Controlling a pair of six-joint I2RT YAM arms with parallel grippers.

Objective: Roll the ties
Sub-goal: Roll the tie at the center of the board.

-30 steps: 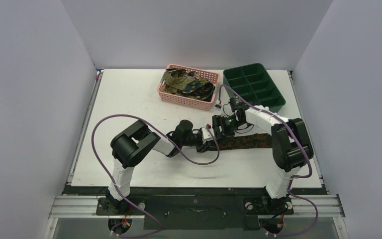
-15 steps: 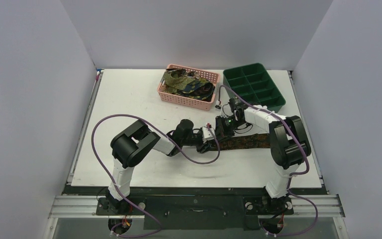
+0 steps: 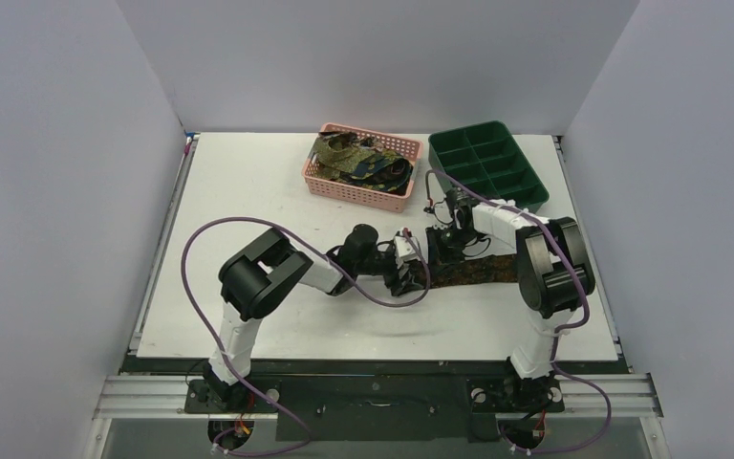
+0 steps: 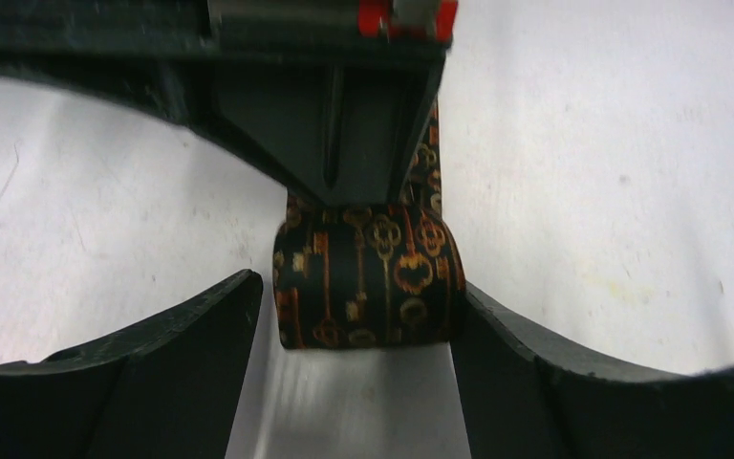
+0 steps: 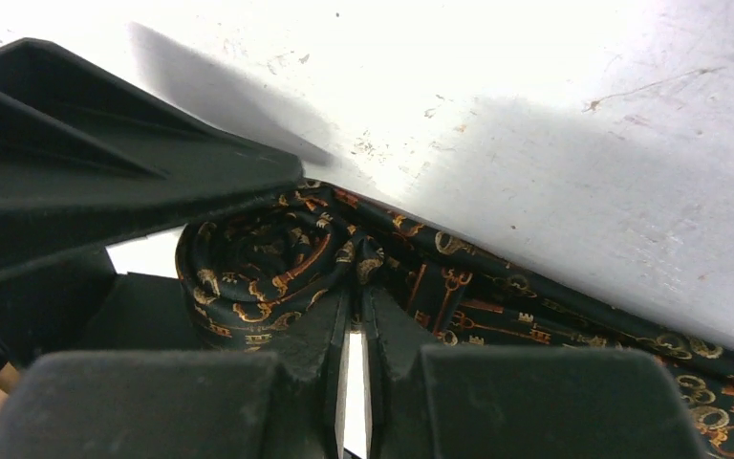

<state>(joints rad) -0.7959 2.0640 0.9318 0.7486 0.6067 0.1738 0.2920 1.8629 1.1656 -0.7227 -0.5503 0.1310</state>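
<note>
Black-gold tie (image 4: 368,282): rolled end near middle of counter (image 3: 248,191) (tail runs toward right edge)
Left gripper (image 4: 356,316): spread wide, straddling roll
Right gripper (image 5: 354,306): nearly closed, pinching tie just beside roll

A dark tie (image 4: 363,282) patterned with gold keys lies rolled at one end, the rest flat.

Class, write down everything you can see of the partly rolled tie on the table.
The tie is dark fabric printed with small gold and orange keys. One end is wound into a tight roll resting on the white table; the rest trails flat along it. The right gripper pinches the tie just beside the roll, while the open left gripper straddles the roll, one finger apparently touching its edge.
</note>
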